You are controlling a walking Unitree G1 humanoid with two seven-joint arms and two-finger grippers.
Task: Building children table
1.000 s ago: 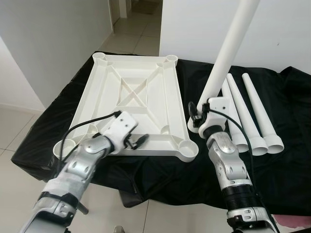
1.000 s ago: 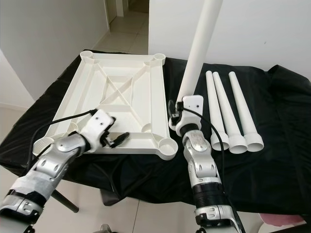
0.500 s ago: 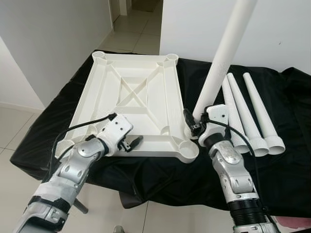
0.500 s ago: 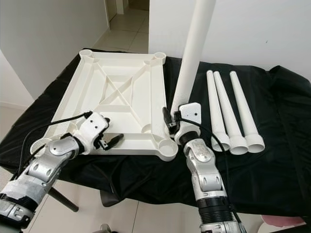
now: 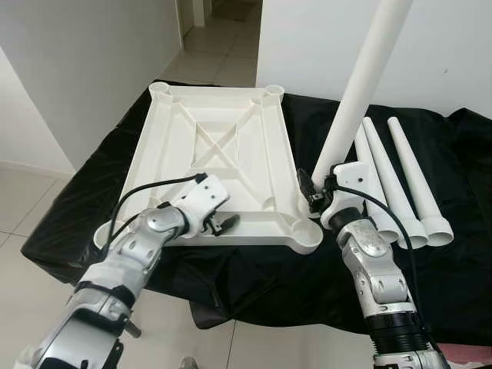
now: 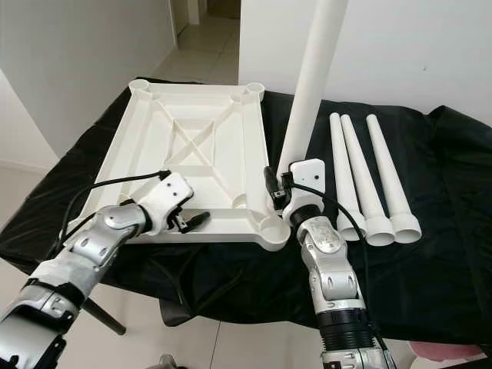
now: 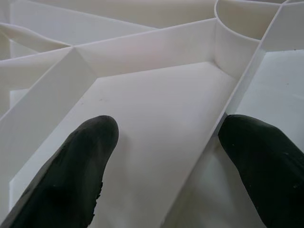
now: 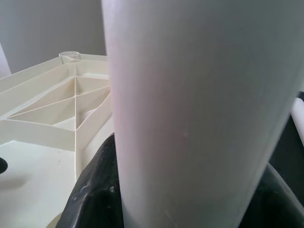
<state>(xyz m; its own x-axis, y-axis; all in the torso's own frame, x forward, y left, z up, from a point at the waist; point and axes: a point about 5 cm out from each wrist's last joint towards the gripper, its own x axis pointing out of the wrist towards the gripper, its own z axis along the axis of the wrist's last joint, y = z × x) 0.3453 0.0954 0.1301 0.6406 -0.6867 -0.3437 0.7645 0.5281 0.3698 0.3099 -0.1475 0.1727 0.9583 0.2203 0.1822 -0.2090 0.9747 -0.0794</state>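
The top of the raised table leg (image 5: 357,88) is running out of the upper edge of the frame, and its foot is disappearing behind the right gripper (image 5: 317,195), so whether it is sitting in the corner socket (image 5: 307,228) cannot be told. The right gripper's fingers are clenching around this leg, right of centre in the frame. The upturned white tabletop (image 5: 219,154) is lying in the centre-left, ribs facing up. The left gripper (image 7: 166,156) is resting at its near edge, lower left of centre, with its fingers (image 7: 71,175) spread apart on either side of a rib, grasping nothing. Three spare legs (image 5: 400,181) are lying side by side at the right. Everything is sitting on a black cloth (image 5: 254,269) draping a surface whose own material is hidden. Pale floor tiles (image 5: 23,207) and white walls (image 5: 84,54) are surrounding it, with a doorway (image 5: 219,15) showing at the top.
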